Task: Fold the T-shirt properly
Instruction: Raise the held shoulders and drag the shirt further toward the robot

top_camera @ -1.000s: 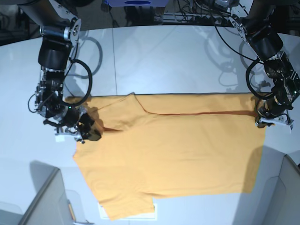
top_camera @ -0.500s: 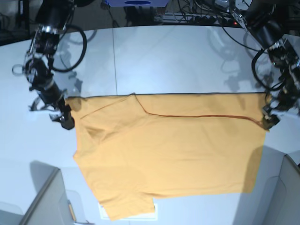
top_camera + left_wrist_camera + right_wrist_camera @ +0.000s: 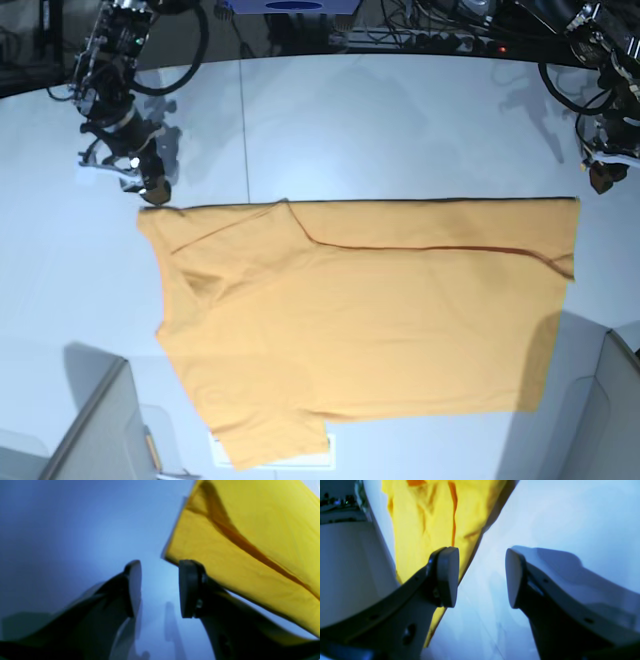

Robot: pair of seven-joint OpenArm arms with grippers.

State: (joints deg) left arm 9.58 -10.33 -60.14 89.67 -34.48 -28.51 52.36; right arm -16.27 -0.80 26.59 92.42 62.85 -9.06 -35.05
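Two arms: both lifted clear of the cloth, one near each upper corner of the base view
T-shirt (image 3: 370,320): orange-yellow, spread flat across the middle and lower part of the base view, its straight top edge running nearly the full width, a sleeve poking out at the bottom left
Fold line: a darker crease (image 3: 430,246) runs across the shirt just under the top edge, from the collar area toward the right side
Table (image 3: 400,130): pale, glossy, bare above the shirt, with a thin seam running down it left of centre
Left gripper (image 3: 160,587): at the upper right of the base view, above and apart from the shirt's top right corner; its fingers stand a modest way apart with only table between them; the shirt's corner lies just behind the right-hand finger (image 3: 190,587) in its wrist view, and whether they touch I cannot tell
Right gripper (image 3: 482,577): at the upper left of the base view, just above the shirt's top left corner; jaws spread with nothing in the gap; the shirt edge shows behind its left-hand finger (image 3: 447,577) in the wrist view
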